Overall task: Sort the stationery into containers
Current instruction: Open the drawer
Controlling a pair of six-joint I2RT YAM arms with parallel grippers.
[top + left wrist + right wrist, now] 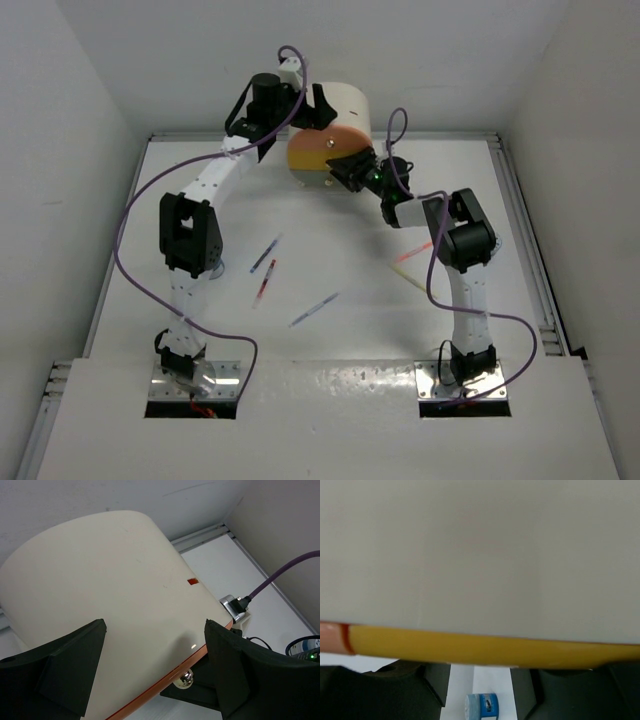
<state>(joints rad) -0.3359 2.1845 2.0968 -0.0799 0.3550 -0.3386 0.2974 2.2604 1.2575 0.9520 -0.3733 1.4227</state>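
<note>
White tabletop (350,230) with plain pale walls on three sides carries a cream box (345,105) with a rounded top, standing at the far middle.

The left tool (155,645) hangs over the box's curved top with its jaws spread wide, one finger to each side of the curve. Whether the fingers touch the box cannot be told. Just below this tool, at the box's front edge, sits a shiny round knob (184,679).

The right tool (480,675) is pressed close to the front of the box, against the yellow drawer (318,152). Its jaws stand part open with nothing between them. Right above its fingers runs the edge of the yellow drawer (470,650), and below them, on the tabletop, lies a small blue and white round piece (481,707).

Behind the right tool, beside its own arm, lie a pink stick (412,252) and a yellow stick (410,278). Well apart from both tools, toward the arm bases, lie a blue pen (265,253), a red pen (264,283) just beside it, and a second blue pen (315,309).
</note>
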